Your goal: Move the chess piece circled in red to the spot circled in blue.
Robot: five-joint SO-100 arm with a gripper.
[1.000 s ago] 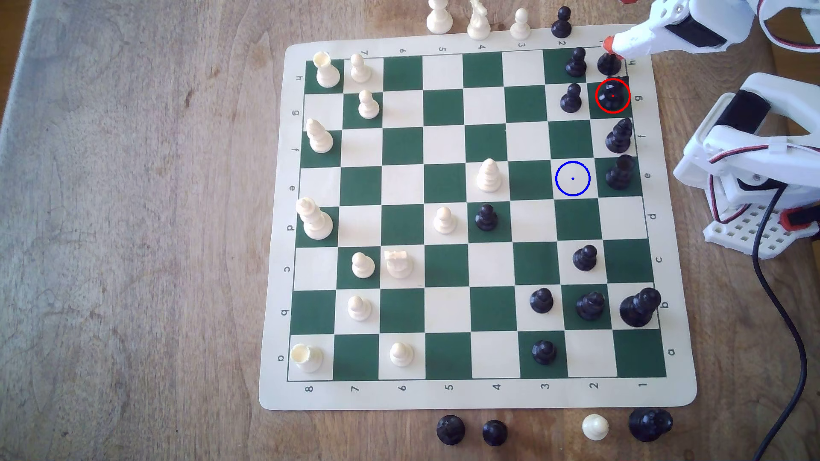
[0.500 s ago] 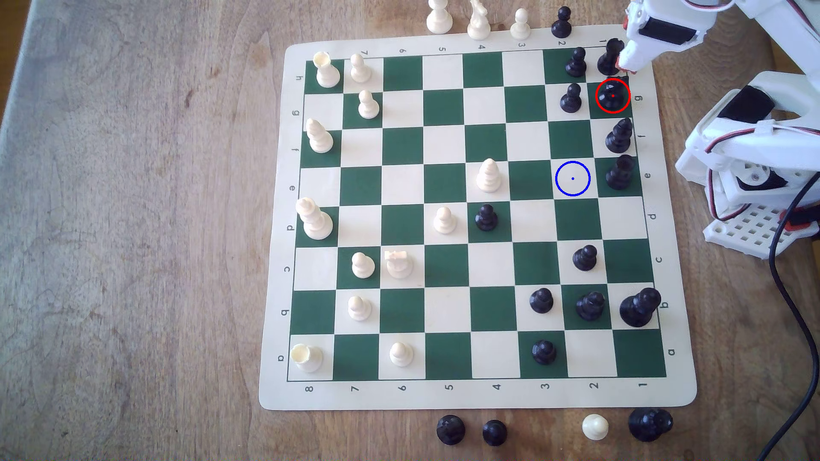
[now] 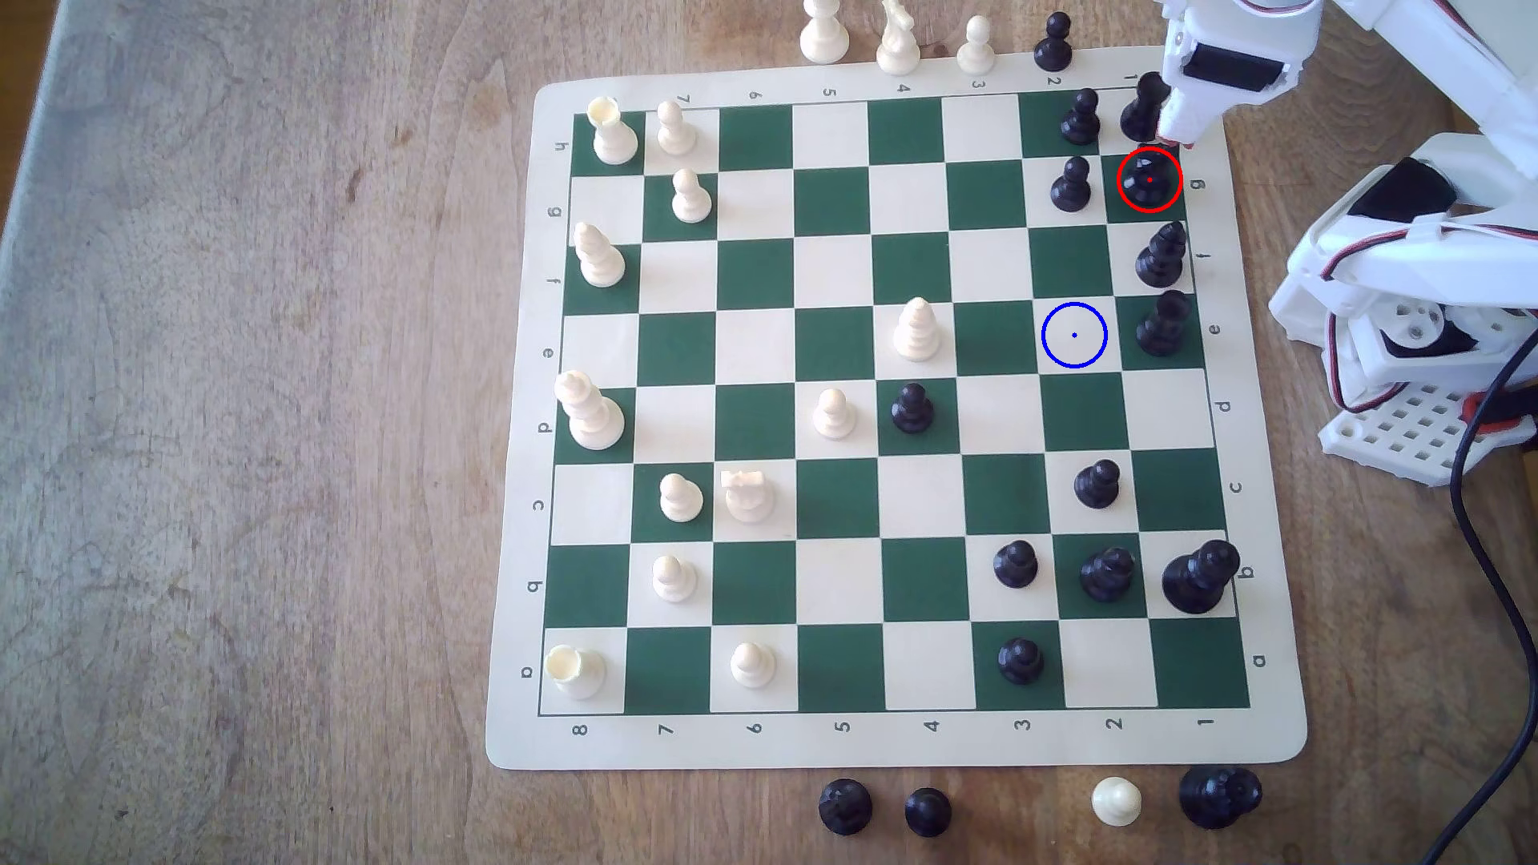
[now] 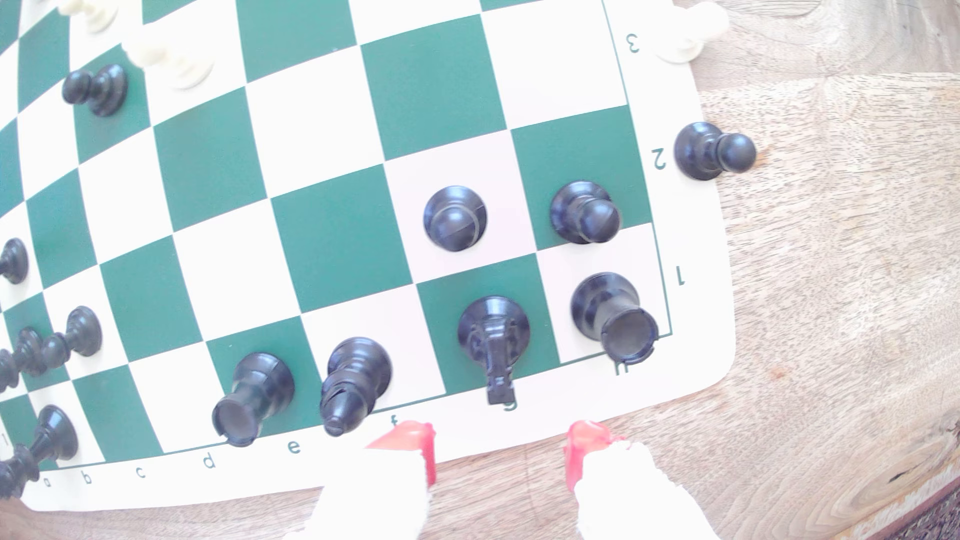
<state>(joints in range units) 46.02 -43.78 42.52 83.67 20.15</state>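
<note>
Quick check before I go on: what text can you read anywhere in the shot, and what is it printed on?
"8 7 6 5 4 3 2 1": mat border, near edge in the exterior view.
"7 6 5 4 3 2 1": far border.
"h g f e d c b a": both side borders.
Pieces, arm: no text seen.

Bright, even daylight washes both my views, with only soft shadows. My wrist view bows the chess mat (image 4: 332, 239) at its edges and looks slightly hazy.
</note>
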